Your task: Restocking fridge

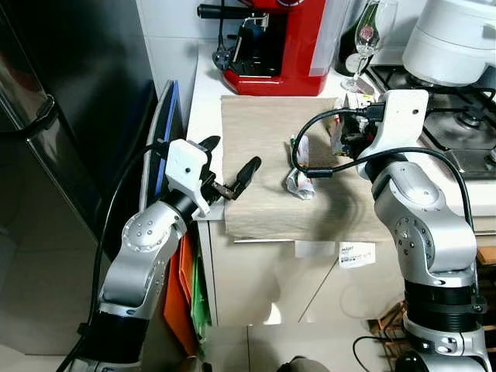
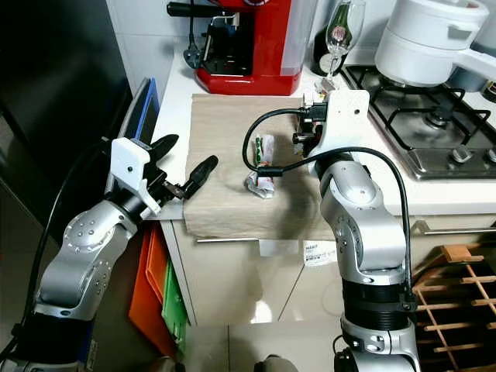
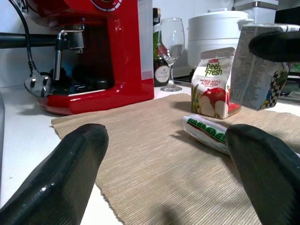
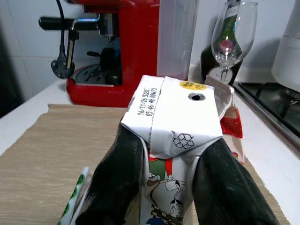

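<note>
My right gripper [image 4: 171, 157] is shut on a small white drink carton [image 4: 173, 119] and holds it upright over the far right of the beige mat [image 1: 263, 147]. In the left wrist view the same carton [image 3: 255, 65] hangs just beside a standing Peel Fresh apple carton [image 3: 213, 84]. A white and green packet [image 1: 298, 169] lies on the mat in front of them. My left gripper [image 1: 231, 155] is open at the mat's left edge, pointing towards the packet with nothing between its fingers.
A red coffee machine [image 1: 271, 46], a wine glass [image 1: 364, 35] and a dark bottle stand at the back of the counter. A white pot [image 1: 449, 39] sits on the gas hob to the right. The dark fridge [image 1: 62, 116] is on my left.
</note>
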Available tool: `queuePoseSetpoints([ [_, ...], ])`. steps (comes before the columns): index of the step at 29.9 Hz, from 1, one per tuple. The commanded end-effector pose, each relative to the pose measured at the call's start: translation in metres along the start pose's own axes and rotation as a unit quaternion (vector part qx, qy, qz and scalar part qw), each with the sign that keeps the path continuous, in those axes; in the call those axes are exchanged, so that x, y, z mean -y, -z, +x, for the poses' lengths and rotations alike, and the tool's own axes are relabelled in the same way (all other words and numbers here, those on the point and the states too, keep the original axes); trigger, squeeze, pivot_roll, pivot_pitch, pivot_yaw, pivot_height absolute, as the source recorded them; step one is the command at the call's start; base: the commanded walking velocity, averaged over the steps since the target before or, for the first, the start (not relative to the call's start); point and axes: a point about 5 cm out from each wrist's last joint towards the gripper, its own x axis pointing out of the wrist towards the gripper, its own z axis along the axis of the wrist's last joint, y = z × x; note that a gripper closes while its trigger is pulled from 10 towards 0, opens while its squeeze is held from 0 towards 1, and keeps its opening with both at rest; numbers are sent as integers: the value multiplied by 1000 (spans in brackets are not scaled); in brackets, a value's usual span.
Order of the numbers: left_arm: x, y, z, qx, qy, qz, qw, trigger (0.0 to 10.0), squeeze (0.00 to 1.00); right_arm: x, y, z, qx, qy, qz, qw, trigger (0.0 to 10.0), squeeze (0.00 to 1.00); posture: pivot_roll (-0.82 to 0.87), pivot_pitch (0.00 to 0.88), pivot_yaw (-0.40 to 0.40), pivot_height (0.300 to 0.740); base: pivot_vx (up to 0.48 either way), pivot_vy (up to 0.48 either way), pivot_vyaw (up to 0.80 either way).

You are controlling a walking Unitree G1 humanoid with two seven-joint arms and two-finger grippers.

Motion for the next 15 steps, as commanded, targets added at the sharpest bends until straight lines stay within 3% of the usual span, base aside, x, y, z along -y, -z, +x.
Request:
queuePoseSetpoints([
  [1, 1, -1, 3, 0, 1, 11, 1000, 10000, 0, 7, -19, 0, 55, 20, -2, 998, 0, 0, -62, 0, -13, 711, 0, 0, 0],
  [4, 1, -1, 3, -1, 0, 15, 1000, 10000, 0, 9, -25, 1, 75, 23, -7, 997, 0, 0, -62, 0, -13, 711, 0, 0, 0],
  [5, 0, -1, 3, -2, -3, 19, 1000, 10000, 0, 11, -31, 1, 98, 38, -36, 994, 5412, 0, -62, 0, -17, 711, 0, 0, 0],
  [6, -1, 0, 4, -6, -14, 24, 1000, 10000, 0, 13, -33, 1, 112, 44, -55, 991, 10000, 0, -62, 0, -17, 711, 0, 0, 0],
  [9, -4, 1, 6, -7, -38, 20, 999, 10000, 0, 14, -28, -5, 134, 57, -106, 984, 10000, 0, -63, 0, -20, 711, 0, 0, 0],
  [15, -5, -4, 12, 7, -76, -22, 997, 10000, 0, 16, -12, -17, 170, 81, -130, 973, 10000, 0, -66, 0, -17, 711, 0, 0, 0],
])
